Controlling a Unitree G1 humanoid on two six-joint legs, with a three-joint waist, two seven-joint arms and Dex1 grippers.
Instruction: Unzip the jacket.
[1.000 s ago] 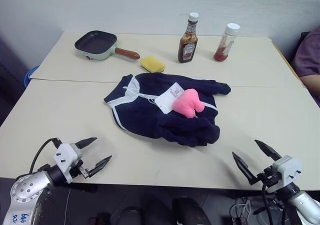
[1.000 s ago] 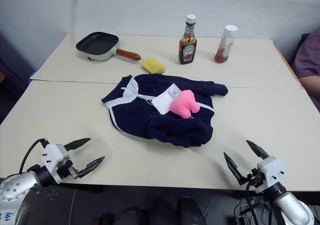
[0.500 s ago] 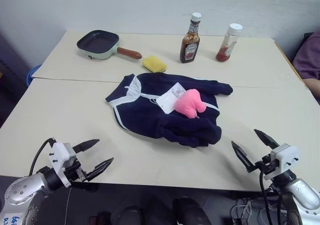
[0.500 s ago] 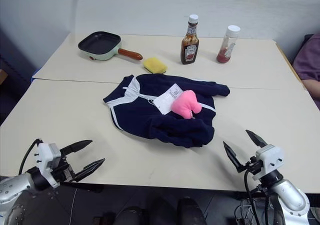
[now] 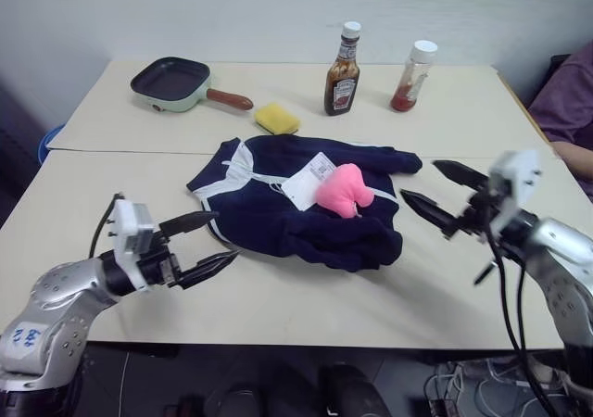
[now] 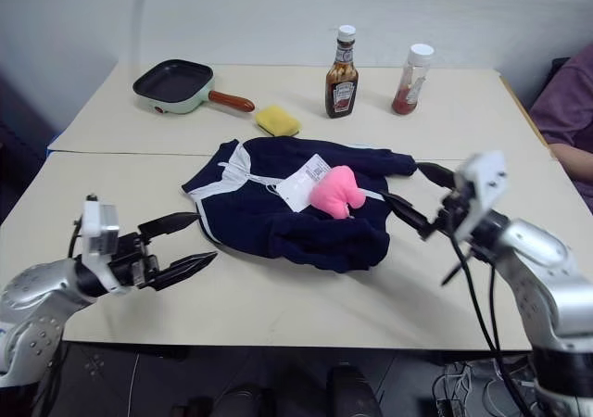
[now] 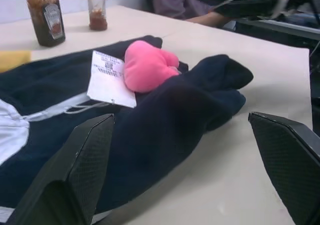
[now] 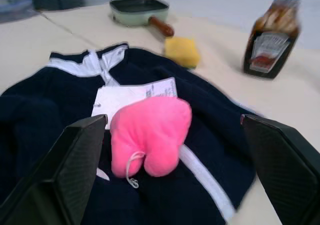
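None of the unzipping is done: both pincers are raised toward the jacket, and nothing is gripped.

Head views: the large navy-blue fabric jacket (image 5: 301,204) with white trim is seen crumpled in the middle of the beige counter (image 5: 278,306), its white zipper apparently closed as far as it can be made out, with a white paper tag (image 5: 310,178) and a small pink plush toy (image 5: 345,190) lying on top. The left pincer (image 5: 211,244) is held spread wide just beside the jacket's near-left edge, the right pincer (image 5: 435,187) spread wide by its right sleeve; a second ago both were held low at the counter's near edge.
Left wrist view: the folded sleeve is framed between the parted fingers (image 7: 75,180).
Right wrist view: the plush toy and tag are framed between parted fingers (image 8: 75,165); the pull remains to be found and drawn.
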